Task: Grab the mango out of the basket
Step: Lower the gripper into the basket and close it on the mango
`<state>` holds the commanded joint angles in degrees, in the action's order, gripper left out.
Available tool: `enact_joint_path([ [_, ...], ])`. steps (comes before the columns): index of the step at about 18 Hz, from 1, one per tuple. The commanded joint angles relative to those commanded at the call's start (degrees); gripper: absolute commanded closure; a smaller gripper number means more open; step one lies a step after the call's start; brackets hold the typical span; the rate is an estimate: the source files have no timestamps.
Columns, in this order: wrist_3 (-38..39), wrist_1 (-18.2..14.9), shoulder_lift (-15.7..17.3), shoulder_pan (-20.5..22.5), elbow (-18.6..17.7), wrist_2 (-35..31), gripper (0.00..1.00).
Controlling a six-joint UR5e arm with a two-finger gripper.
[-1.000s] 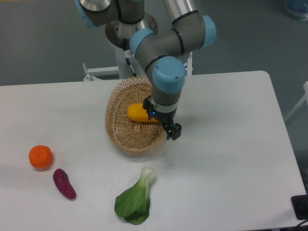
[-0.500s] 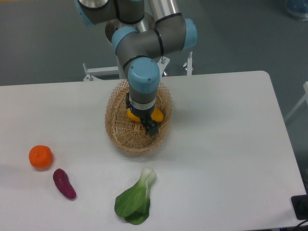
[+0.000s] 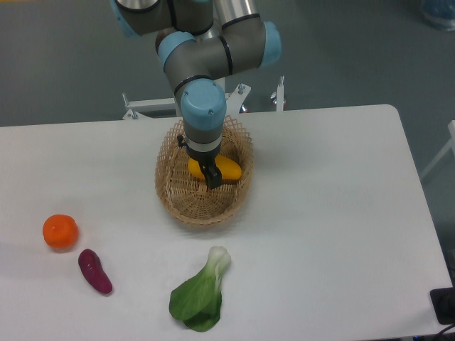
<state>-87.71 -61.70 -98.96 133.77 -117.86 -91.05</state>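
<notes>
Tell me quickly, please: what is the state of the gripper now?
Gripper: down in the basket at the mango; its fingers are open.

Even, bright overhead light falls on the white table; shadows beneath the basket and greens are faint. The picture is slightly soft, without glare.

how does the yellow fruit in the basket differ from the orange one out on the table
The smooth yellow-orange elongated mango is a long oval, while the round orange tangerine is nearly a ball. The mango lies inside the oval tan wicker basket, partly hidden by the gripper above it; the tangerine sits in full view on the bare white table, far to the left. The mango looks yellower, the tangerine deeper orange. Both are smooth-skinned fruit.
</notes>
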Motion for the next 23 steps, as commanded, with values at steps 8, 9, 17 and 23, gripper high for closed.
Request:
enact_joint_path([
  [8,0.5,0.7,-0.4,-0.8,-1.9,0.1,0.0],
  [9,0.7,0.7,-0.6,-0.8,-2.1,0.1,0.0],
  [17,1.0,9.2,-1.4,-0.9,-4.9,0.0,0.08],
  [23,0.8,11.3,-1.4,-0.9,-4.9,-0.1,0.34],
])
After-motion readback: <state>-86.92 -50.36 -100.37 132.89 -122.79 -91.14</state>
